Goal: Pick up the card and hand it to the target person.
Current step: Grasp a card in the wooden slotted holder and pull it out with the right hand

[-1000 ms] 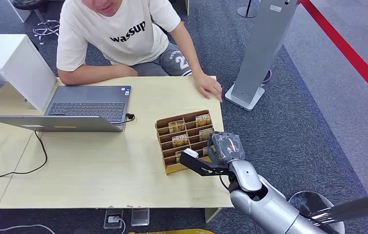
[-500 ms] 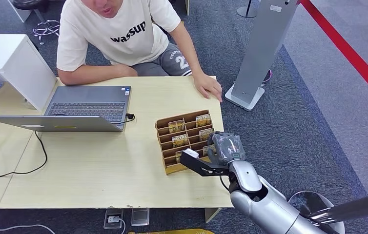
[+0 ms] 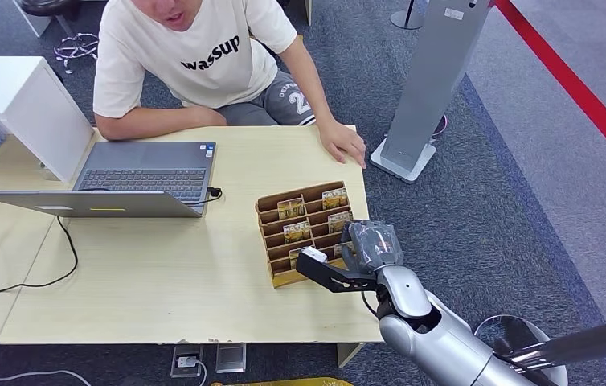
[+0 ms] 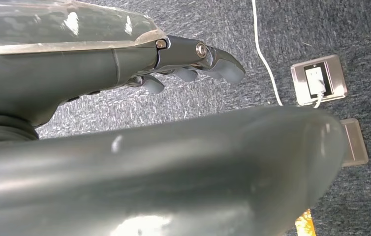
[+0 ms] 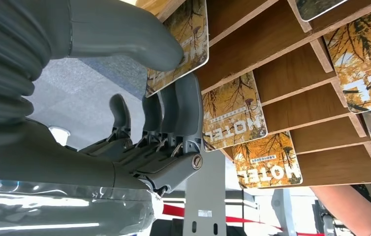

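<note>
A brown card rack [image 3: 282, 278] with several slots of yellow hotel cards [image 3: 291, 208] stands on the wooden table [image 3: 155, 281], near its right edge. My right hand [image 3: 370, 245] is at the rack's near right corner. In the right wrist view my right hand [image 5: 124, 142] pinches one card [image 5: 186, 34] between its thumb [image 5: 124, 29] and fingers [image 5: 173, 113], the card still in its slot. The rack [image 5: 282, 59] there holds more cards [image 5: 232, 110]. The person [image 3: 195, 56] sits behind the table, one hand [image 3: 344, 145] flat on it. My left hand [image 4: 124, 64] hangs over the carpet, holding nothing.
An open laptop [image 3: 143, 173] sits at the table's left with a black cable [image 3: 59, 265] trailing from it. A white cabinet [image 3: 10, 96] stands at far left. A grey kiosk stand [image 3: 428, 80] rises from the carpet right of the table. A floor socket [image 4: 319, 81] lies below my left hand.
My right hand has edged very slightly toward the table's near edge, still at the rack. The person and the laptop are where they were.
</note>
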You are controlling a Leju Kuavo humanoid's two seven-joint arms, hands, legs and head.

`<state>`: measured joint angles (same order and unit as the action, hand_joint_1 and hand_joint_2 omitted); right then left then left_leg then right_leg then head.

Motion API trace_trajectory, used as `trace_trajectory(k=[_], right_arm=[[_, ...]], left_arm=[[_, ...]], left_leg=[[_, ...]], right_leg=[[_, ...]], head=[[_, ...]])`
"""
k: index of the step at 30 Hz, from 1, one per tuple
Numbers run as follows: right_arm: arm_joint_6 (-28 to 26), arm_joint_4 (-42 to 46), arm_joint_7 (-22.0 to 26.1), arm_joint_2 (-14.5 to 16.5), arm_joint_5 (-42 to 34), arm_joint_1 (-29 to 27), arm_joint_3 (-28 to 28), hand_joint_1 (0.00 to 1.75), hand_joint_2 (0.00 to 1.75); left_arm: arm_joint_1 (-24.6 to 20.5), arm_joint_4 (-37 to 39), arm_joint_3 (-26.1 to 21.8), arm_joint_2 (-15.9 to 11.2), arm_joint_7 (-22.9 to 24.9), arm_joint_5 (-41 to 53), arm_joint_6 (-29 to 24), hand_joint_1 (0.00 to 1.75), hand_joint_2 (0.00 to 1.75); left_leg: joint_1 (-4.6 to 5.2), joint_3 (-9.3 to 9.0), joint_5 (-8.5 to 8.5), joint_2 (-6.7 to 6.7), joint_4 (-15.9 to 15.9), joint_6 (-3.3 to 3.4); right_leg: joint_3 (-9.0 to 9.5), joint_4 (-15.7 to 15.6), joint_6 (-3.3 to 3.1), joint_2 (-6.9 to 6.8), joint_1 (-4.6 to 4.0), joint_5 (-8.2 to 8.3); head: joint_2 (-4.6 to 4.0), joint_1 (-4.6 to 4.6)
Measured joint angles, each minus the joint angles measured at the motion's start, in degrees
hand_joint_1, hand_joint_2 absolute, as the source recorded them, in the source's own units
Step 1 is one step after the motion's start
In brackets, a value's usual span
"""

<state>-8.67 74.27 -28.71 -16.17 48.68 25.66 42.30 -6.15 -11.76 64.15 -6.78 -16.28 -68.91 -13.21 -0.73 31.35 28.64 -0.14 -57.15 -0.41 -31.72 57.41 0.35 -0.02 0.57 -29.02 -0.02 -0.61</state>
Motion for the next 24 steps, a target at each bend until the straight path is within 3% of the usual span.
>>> trace_trajectory(k=[8,14,24], right_arm=[[0.0,0.0,0.3,0.0,0.1,0.0,0.0,1.29,1.75],[0.0,0.0,0.7,0.1,0.1,0.1,0.0,1.16,1.75],[0.2,-0.7,1.1,0.1,-0.9,0.0,0.0,1.11,1.75]], left_arm=[[0.0,0.0,0.0,0.0,0.0,0.0,-0.2,0.0,0.0],[0.0,0.0,0.0,0.0,0.0,0.0,-0.3,0.0,0.0],[0.0,0.0,0.0,0.0,0.0,-0.1,-0.5,0.0,0.0]], left_leg=[[0.0,-0.01,0.0,0.0,0.0,0.0],[0.0,-0.03,0.0,0.0,0.0,0.0],[0.0,-0.01,0.0,0.0,0.0,0.0]], right_leg=[[0.01,0.0,0.0,0.0,0.0,0.0],[0.02,0.0,0.0,0.0,0.0,0.0],[0.01,0.0,0.0,0.0,0.0,0.0]], head=[[0.0,-0.01],[0.0,0.0],[0.01,-0.02]])
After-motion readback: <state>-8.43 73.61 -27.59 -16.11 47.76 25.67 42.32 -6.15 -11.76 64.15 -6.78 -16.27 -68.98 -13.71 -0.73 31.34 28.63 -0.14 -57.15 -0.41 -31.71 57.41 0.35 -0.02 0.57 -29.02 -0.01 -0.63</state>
